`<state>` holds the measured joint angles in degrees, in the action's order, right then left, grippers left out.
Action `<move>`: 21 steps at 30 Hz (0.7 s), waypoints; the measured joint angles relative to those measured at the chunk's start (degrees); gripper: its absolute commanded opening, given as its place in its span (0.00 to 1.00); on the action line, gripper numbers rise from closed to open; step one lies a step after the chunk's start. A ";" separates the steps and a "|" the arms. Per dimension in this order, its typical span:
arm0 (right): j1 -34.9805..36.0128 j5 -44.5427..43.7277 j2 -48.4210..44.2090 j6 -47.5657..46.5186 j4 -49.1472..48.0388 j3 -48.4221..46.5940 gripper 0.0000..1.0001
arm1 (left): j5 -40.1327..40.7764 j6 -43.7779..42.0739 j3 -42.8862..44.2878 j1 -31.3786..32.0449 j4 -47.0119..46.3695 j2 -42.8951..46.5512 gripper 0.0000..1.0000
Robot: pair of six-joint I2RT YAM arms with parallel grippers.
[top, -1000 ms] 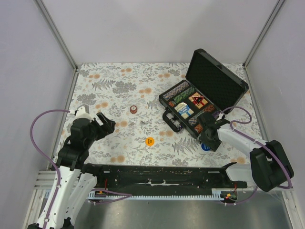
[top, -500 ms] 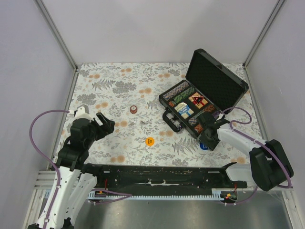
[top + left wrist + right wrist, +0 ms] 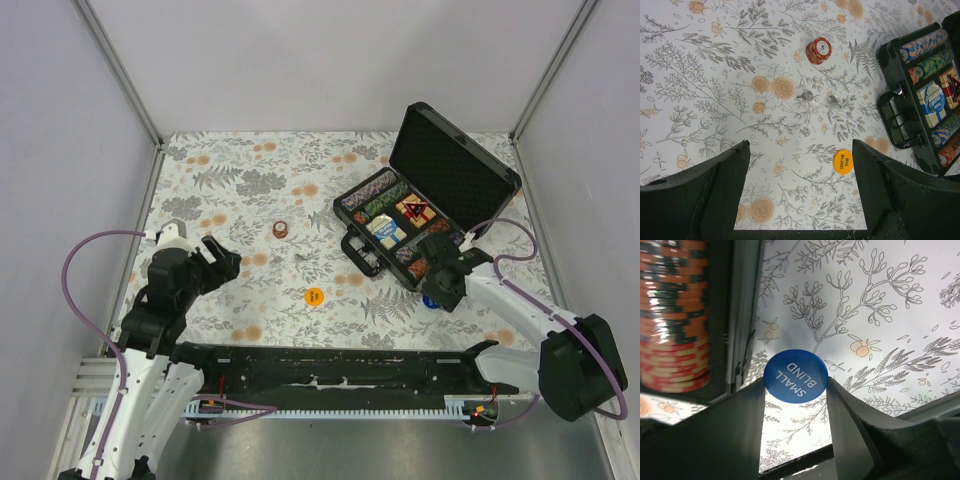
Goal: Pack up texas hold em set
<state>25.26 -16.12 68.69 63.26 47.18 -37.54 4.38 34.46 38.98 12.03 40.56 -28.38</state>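
Right gripper [image 3: 796,385] pinches blue disc [image 3: 796,371] by its edges, just beside the case [image 3: 455,175] — left gripper [image 3: 799,155] wide open, holding nothing.

the case [image 3: 742,315] wall stands just beside the blue disc [image 3: 796,374] in the right pincer [image 3: 796,386]; open table [image 3: 715,105] surrounds the yellow disc [image 3: 843,161].

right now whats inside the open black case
Rows of chips, a blue card deck and a red triangle. The right pincer, gripping the blue disc, hides one corner of the case.
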 measured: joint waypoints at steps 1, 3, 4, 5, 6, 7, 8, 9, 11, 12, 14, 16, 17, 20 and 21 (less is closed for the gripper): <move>0.02 -0.44 -0.63 -0.13 0.76 -0.68 0.53 | 0.00 0.00 0.00 0.00 0.00 0.00 0.88; 0.02 -1.03 -1.81 -0.55 2.16 -2.21 0.54 | 0.00 0.00 0.00 0.00 0.00 0.00 0.88; 0.02 -1.46 -2.45 -0.87 2.89 -2.99 0.54 | 0.00 0.00 0.00 0.00 0.00 0.00 0.88; 0.02 -1.88 -3.15 -1.11 3.61 -3.72 0.54 | 0.00 0.00 0.00 0.00 0.00 0.00 0.88; 0.02 -2.12 -3.67 -1.38 4.28 -4.33 0.54 | 0.00 0.00 0.00 0.00 0.00 0.00 0.88; 0.02 -2.45 -4.28 -1.73 5.09 -5.09 0.54 | 0.00 0.00 0.00 0.00 0.00 0.00 0.88; 0.02 -2.89 -4.72 -2.01 5.73 -5.84 0.55 | 0.00 0.00 0.00 0.00 0.00 0.00 0.88; 0.02 -3.28 -4.92 -2.45 6.25 -6.62 0.54 | 0.00 0.00 0.00 0.00 0.00 0.00 0.88; 0.02 -4.02 -4.90 -3.65 7.06 -8.85 0.54 | 0.00 0.00 0.00 0.00 0.00 0.00 0.88; 0.02 -4.57 -4.68 -4.48 7.15 -10.34 0.54 | 0.00 0.00 0.00 0.00 0.00 0.00 0.88; 0.02 -5.53 -3.52 -6.08 6.88 -13.07 0.55 | 0.00 0.00 0.00 0.00 0.00 0.00 0.88; 0.02 -6.71 -1.40 -7.69 5.97 -15.85 0.55 | 0.00 0.00 0.00 0.00 0.00 0.00 0.88; 0.02 -7.43 0.15 -8.85 5.22 -17.44 0.55 | 0.00 0.00 0.00 0.00 -0.02 0.00 0.88; 0.02 -9.53 4.90 -11.89 2.43 -21.51 0.56 | 0.00 0.00 0.00 0.00 0.00 0.00 0.88; 0.02 -9.92 6.51 -12.85 1.42 -22.75 0.56 | 0.00 0.00 0.00 0.00 0.00 0.00 0.88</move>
<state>25.28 -26.04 75.20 50.41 48.60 -60.29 4.38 34.46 38.98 12.03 40.56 -28.38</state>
